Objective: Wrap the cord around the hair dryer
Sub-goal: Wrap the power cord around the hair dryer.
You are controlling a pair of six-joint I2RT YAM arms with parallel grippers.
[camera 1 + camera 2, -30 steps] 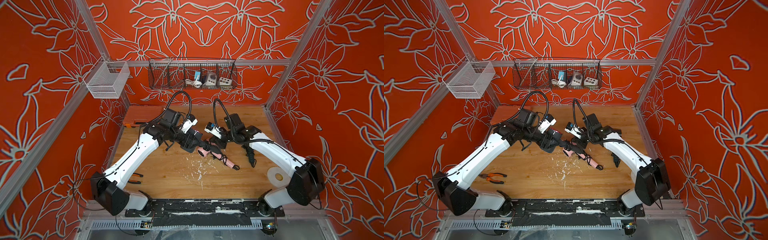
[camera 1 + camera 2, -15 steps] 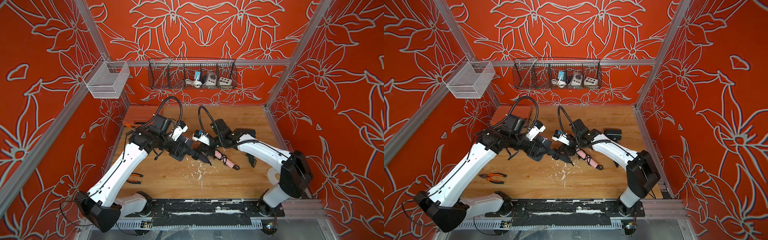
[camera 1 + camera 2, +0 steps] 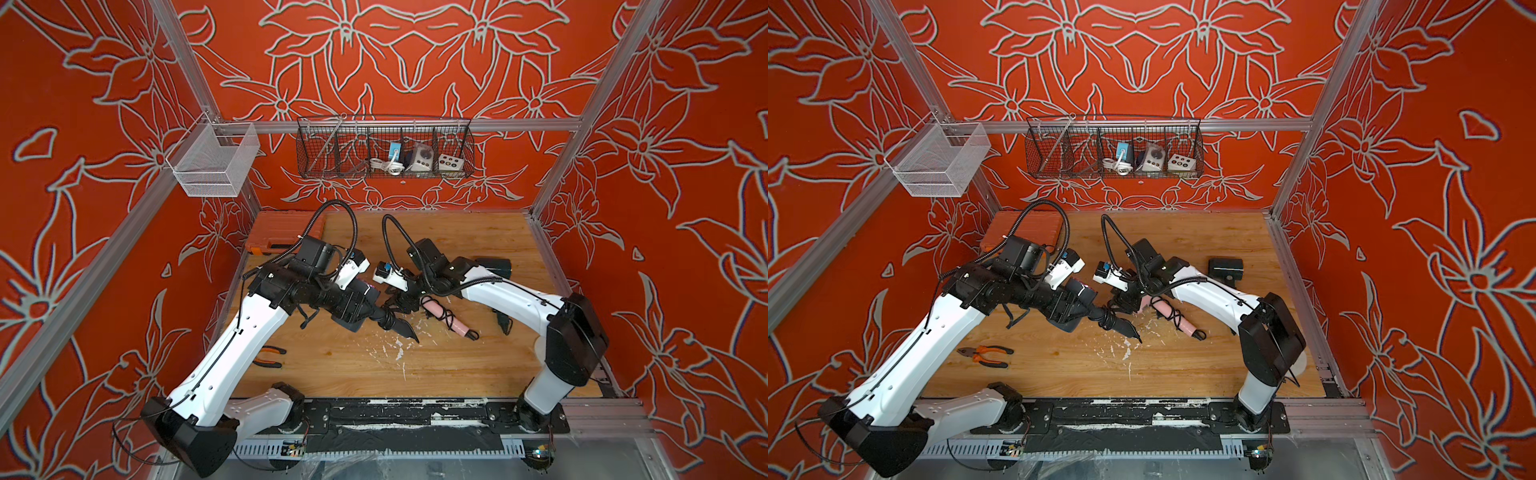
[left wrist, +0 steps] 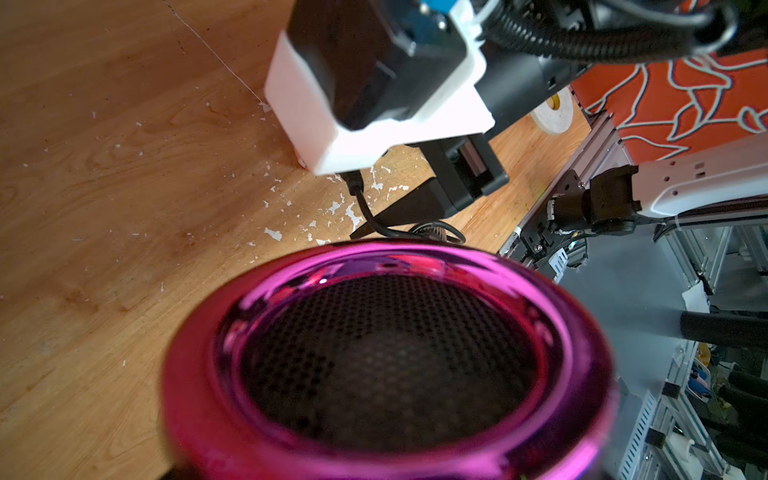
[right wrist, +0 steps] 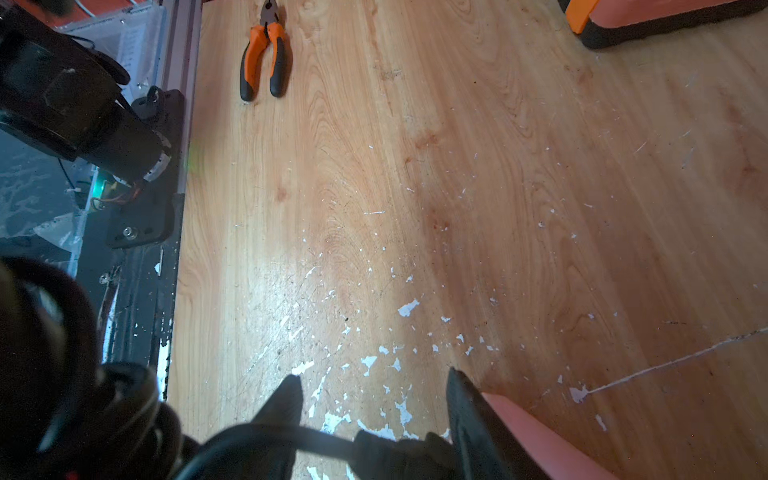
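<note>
Left wrist view: the hair dryer [image 4: 386, 361] fills the lower frame. Its shiny magenta rear ring and black mesh grille face the lens, and it is raised off the worktop [image 4: 124, 166].
Left arm: the left end effector [image 3: 376, 311] is clenched on the hair dryer. Its fingers are hidden behind the dryer's body in the wrist view.
Dryer position: in both top views it sits at the tip of the left arm, near the middle of the worktop and just beside the right arm's tip.
Cable: the black cord [image 5: 307, 440] crosses the right wrist view from a dark blurred mass at one side to a thicker moulded end beside one finger. In the left wrist view it drops from under the right arm's camera to a small coil just beyond the magenta ring.
Right arm: the right end effector [image 5: 372, 386] is released, its fingers spread and pointing down at the worktop. The cord lies across the gap near their base and is not pinched.
Neighbour: a pink styling wand [image 3: 451, 320] lies on the worktop just beside the right end effector, with a thin black lead looped over it.
Tools: orange-handled pliers [image 3: 268, 357] lie flat towards the left front, well apart from the dryer.
Back left corner: an orange case [image 3: 282, 228].
Surface: white flecks [image 3: 399, 353] are scattered mid-worktop.
Back wall: a wire basket [image 3: 384, 174] holds small white devices.
</note>
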